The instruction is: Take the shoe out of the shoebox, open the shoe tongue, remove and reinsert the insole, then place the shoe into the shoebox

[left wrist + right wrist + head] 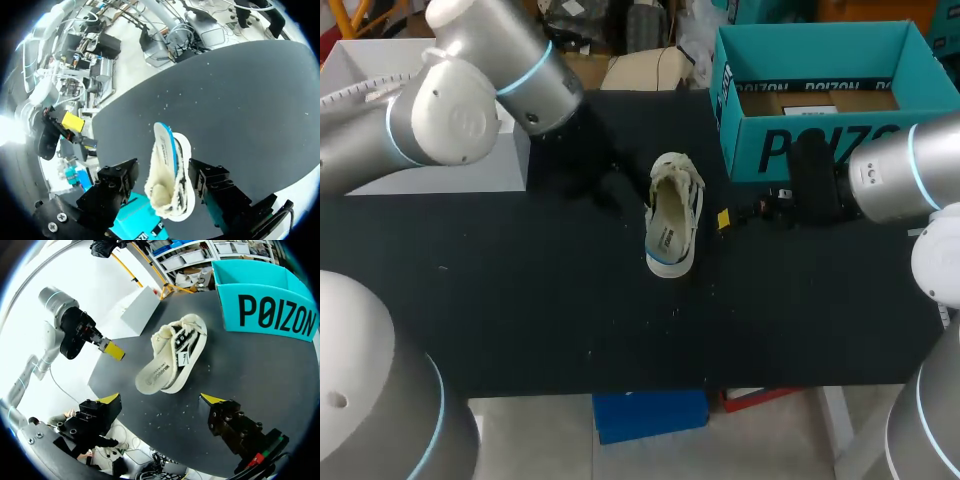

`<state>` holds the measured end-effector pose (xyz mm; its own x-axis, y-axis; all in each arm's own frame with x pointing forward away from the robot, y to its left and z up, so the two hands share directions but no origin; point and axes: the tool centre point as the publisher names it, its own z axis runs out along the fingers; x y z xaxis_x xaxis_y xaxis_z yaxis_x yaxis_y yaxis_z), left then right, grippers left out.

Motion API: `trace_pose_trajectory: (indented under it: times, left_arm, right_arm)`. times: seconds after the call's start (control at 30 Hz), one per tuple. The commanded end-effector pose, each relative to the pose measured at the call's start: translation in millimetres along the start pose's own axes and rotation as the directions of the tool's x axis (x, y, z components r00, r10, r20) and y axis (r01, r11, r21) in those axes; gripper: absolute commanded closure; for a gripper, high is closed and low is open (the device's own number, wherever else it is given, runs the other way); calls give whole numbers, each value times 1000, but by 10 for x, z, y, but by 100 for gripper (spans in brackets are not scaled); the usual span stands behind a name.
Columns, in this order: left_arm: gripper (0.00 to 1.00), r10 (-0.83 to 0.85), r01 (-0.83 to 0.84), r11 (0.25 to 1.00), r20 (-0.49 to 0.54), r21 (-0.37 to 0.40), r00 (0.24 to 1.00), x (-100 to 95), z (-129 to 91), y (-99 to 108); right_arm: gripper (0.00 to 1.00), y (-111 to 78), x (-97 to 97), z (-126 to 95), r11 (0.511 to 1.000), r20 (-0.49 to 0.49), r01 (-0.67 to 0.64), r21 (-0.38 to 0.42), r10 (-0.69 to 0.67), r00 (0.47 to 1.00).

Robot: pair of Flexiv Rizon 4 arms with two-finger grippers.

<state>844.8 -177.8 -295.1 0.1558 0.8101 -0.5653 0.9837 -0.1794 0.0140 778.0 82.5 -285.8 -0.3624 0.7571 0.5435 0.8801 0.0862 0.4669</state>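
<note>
The shoe point(672, 215) is lying mid-frame on the counter point(520, 300), out of the shoebox point(820, 140) at upper right. Putting it back is still waiting, and I cannot tell whether the insole work is done. The left fingers point(112, 182) and right fingers point(107, 400) are hanging spread, grasping nothing. Only the head view is showing the box's inside, and the laces show best in the right wrist view.
</note>
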Motion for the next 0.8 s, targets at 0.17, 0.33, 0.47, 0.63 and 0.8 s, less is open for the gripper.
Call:
trace_pose_trajectory:
  times: [0.17, 0.33, 0.47, 0.63, 0.8]
  left_arm:
    - [0, -315, 349, 937, 390, -19, 865, 66, 43, -47]
    - [0, -315, 349, 937, 390, -19, 865, 66, 43, -47]
    - [0, -315, 349, 937, 390, -19, 865, 66, 43, -47]
    - [48, -295, 311, 950, 399, 27, 868, 103, 22, -66]
    - [62, -244, 257, 966, 382, 17, 891, 112, -44, -67]
  right_arm:
    - [0, 4, 8, 5, 1000, 3, -1, 1, 1, 1000]
    - [0, 4, 8, 5, 1000, 3, -1, 1, 1, 1000]
    - [0, 4, 8, 5, 1000, 3, -1, 1, 1, 1000]
    - [0, 4, 8, 5, 1000, 3, -1, 1, 1, 1000]
    - [0, 4, 8, 5, 1000, 3, -1, 1, 1, 1000]
